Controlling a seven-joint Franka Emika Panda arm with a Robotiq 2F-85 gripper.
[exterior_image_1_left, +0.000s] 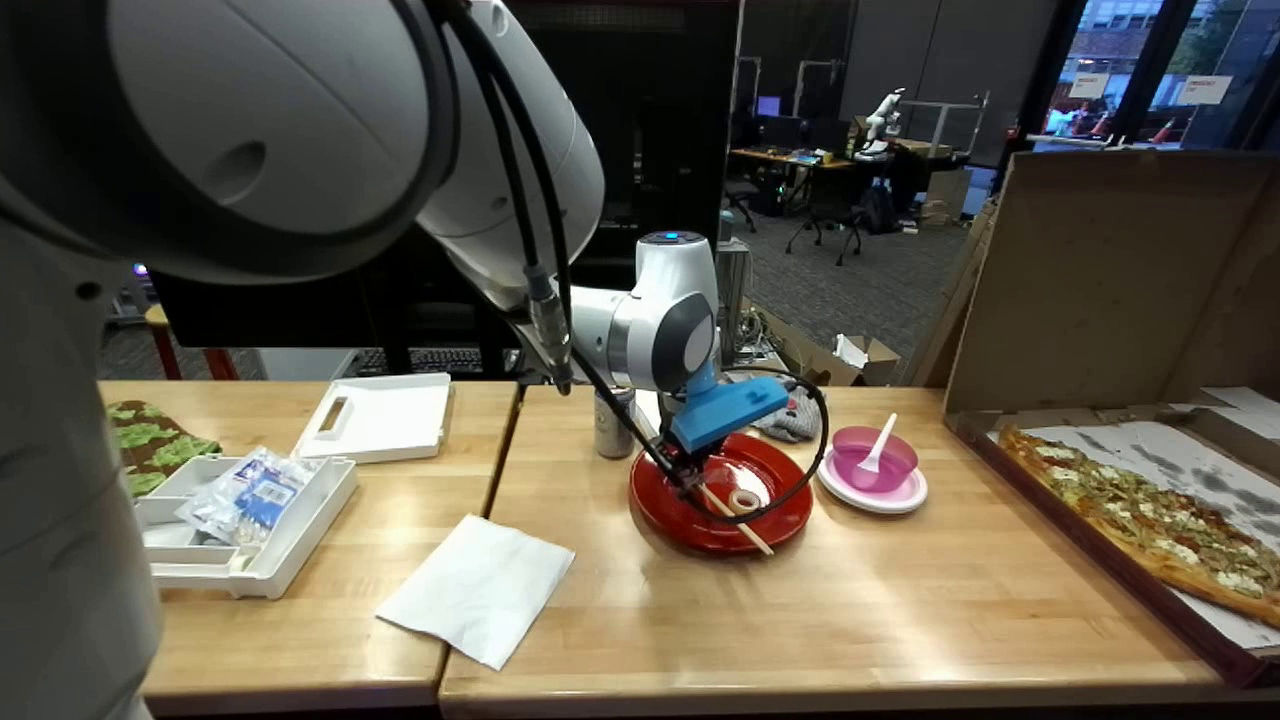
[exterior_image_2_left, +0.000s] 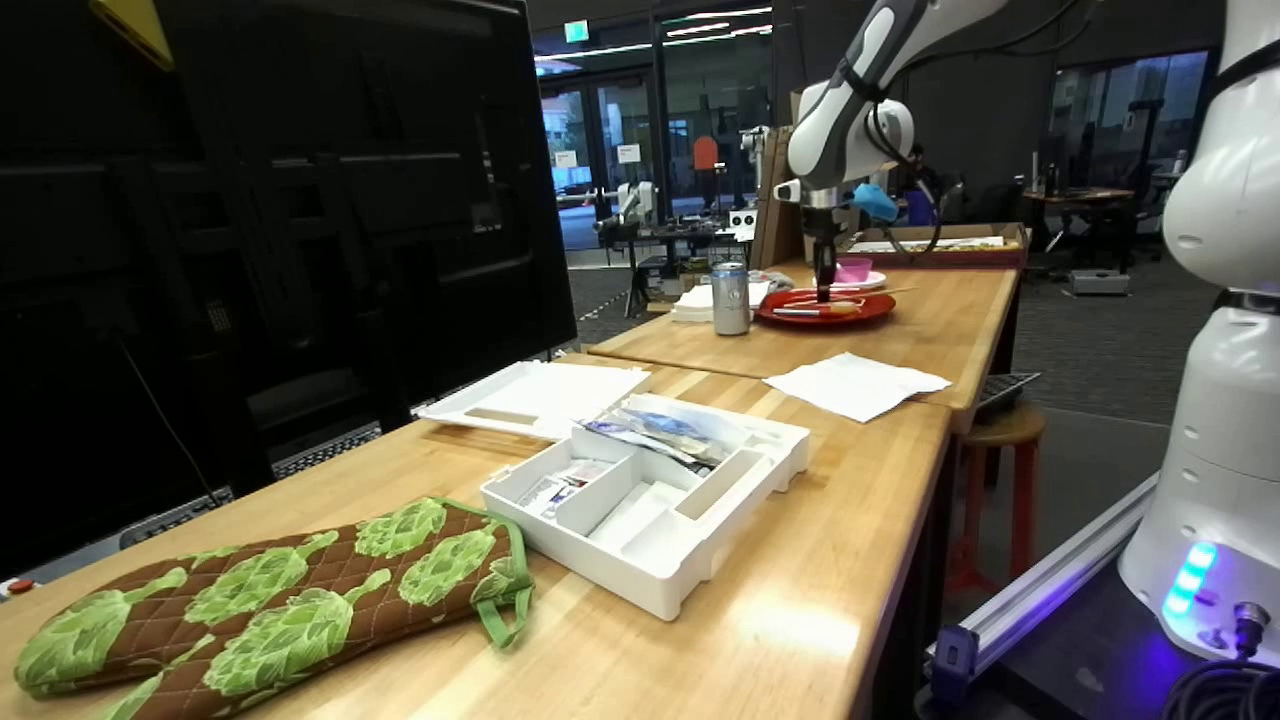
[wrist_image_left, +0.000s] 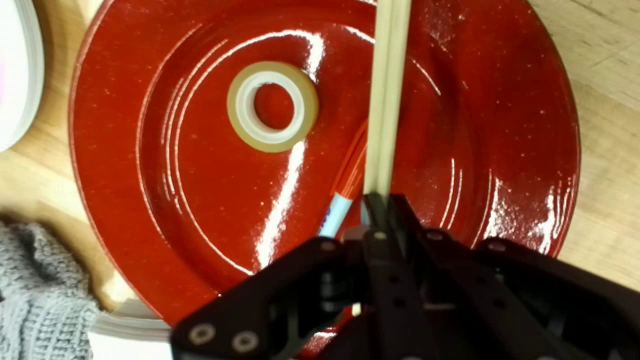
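Clenching the chopsticks (wrist_image_left: 387, 100), your tool (wrist_image_left: 383, 202) sits over the red plate (wrist_image_left: 520, 125), with their long axis running straight out from your grip, past the tape roll (wrist_image_left: 245, 107) and across the plate's rim.

I have my black hand (wrist_image_left: 382, 210) above the round red plate (wrist_image_left: 235, 195), 2 straight wooden chopsticks (wrist_image_left: 387, 95) held in it. On that plate lie a ring-shaped beige tape roll (wrist_image_left: 306, 106) and, partly beneath the chopsticks, a slim orange-and-blue marker (wrist_image_left: 350, 172). In an exterior view, right of the red plate sits a round pink bowl (exterior_image_1_left: 850, 455) on a round white plate (exterior_image_1_left: 910, 496), then a brown cardboard pizza box (exterior_image_1_left: 1100, 280); front left, a square white paper napkin (exterior_image_1_left: 480, 590); behind left, a cylindrical silver can (exterior_image_1_left: 610, 438).
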